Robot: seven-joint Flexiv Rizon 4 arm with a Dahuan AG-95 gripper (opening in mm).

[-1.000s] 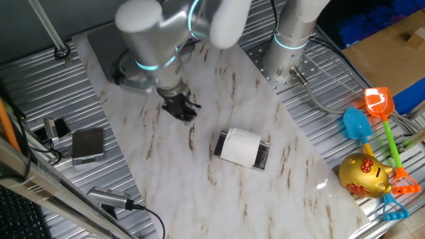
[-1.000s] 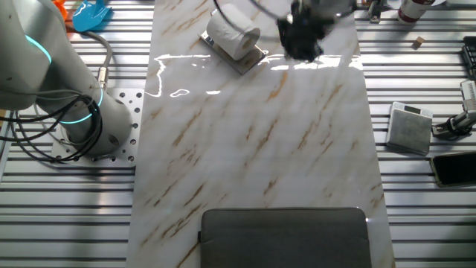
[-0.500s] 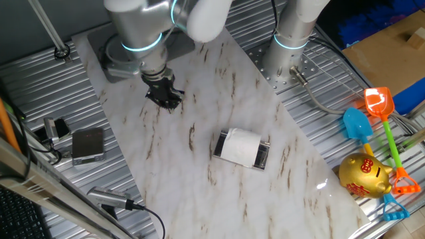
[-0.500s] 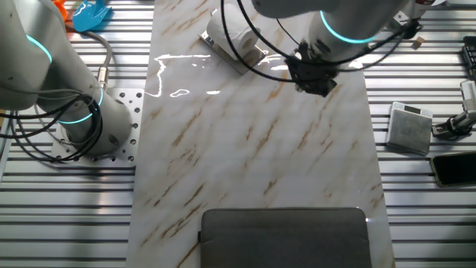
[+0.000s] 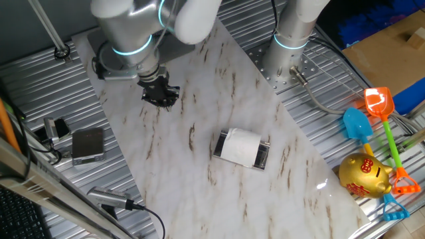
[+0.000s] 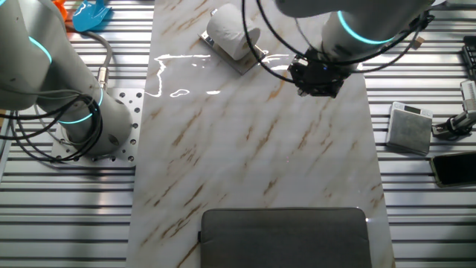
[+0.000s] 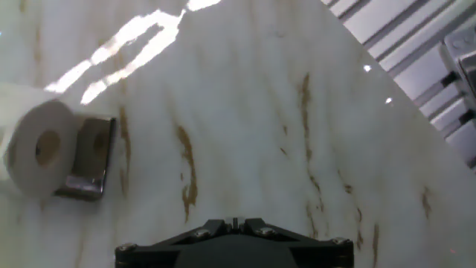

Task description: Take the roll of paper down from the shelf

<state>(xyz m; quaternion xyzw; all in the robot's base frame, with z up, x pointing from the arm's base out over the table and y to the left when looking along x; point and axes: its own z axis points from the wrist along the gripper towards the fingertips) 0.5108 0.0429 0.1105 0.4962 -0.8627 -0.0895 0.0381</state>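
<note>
Your one tool (image 5: pixel 160 95) hangs over the surface (image 5: pixel 199 139) at upper left of the frame; it is clenched. One roll (image 5: pixel 240 146) lies on one shelf (image 5: pixel 261 156) mid-frame, well apart.

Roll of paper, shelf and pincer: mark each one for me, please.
roll of paper (image 5: pixel 240 145), one fixed view, on its white curved side.
shelf (image 7: pixel 88 158), hand view, on its dark glossy top.
pincer (image 5: pixel 161 97), one fixed view, on the dark fingers.
</note>
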